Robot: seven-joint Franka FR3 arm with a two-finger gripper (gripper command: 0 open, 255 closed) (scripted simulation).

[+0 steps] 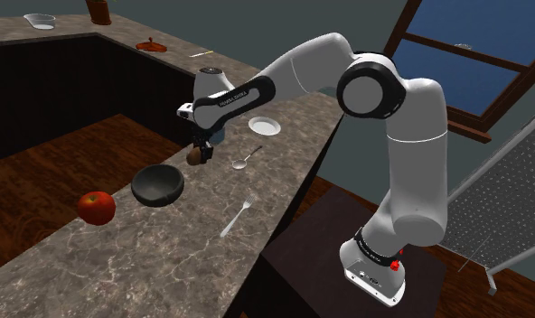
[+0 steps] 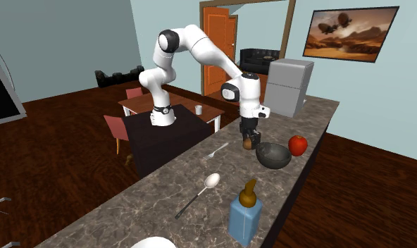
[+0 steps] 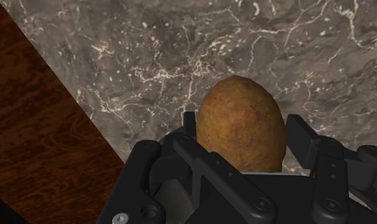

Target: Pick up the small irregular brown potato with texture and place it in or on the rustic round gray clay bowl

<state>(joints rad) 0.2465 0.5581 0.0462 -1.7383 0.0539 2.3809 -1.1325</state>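
Jaws grip the potato (image 3: 241,124) in the wrist view; shoulder view shows the bowl (image 1: 157,185) nearby.

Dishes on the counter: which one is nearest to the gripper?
The dark grey bowl beside the red apple. The gripper, holding the potato, hangs close to its rim; the white plate lies farther off.
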